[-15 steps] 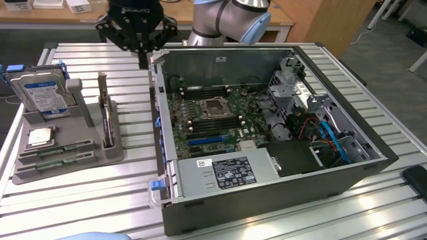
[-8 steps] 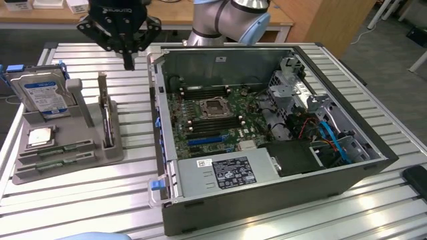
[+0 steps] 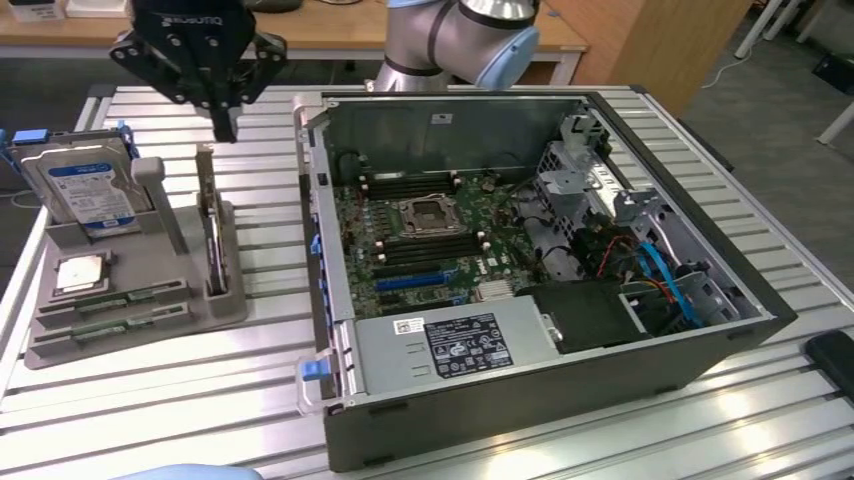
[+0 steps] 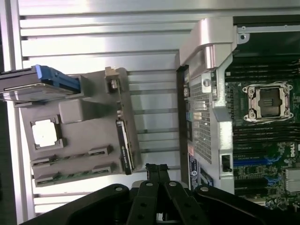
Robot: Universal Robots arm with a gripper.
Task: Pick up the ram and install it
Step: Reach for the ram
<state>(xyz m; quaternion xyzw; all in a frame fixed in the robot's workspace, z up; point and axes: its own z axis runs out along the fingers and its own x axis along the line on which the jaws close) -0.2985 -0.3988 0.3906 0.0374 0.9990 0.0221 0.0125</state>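
Observation:
The ram (image 3: 212,240) is the two thin greenish sticks in the low slots at the near end of a grey holder (image 3: 80,345) on the exterior view's left. In the wrist view the ram (image 4: 125,147) appears as two thin greenish strips in the holder's lower part. My black gripper (image 3: 224,128) hangs above the far end of the holder, higher than the upright expansion card and apart from it. Its fingers (image 4: 153,169) are shut, pressed together with nothing between them. The open computer case (image 3: 747,300) lies to the exterior view's right, with dark memory slots (image 3: 430,246) on both sides of the processor socket (image 3: 427,212).
The holder also carries a silver hard drive (image 3: 87,190) with a blue-white label, a square silver processor chip (image 3: 80,272), and an upright expansion card. A grey upright post (image 3: 158,195) stands between the hard drive and the expansion card. The case wall (image 3: 315,230) rises close to the holder.

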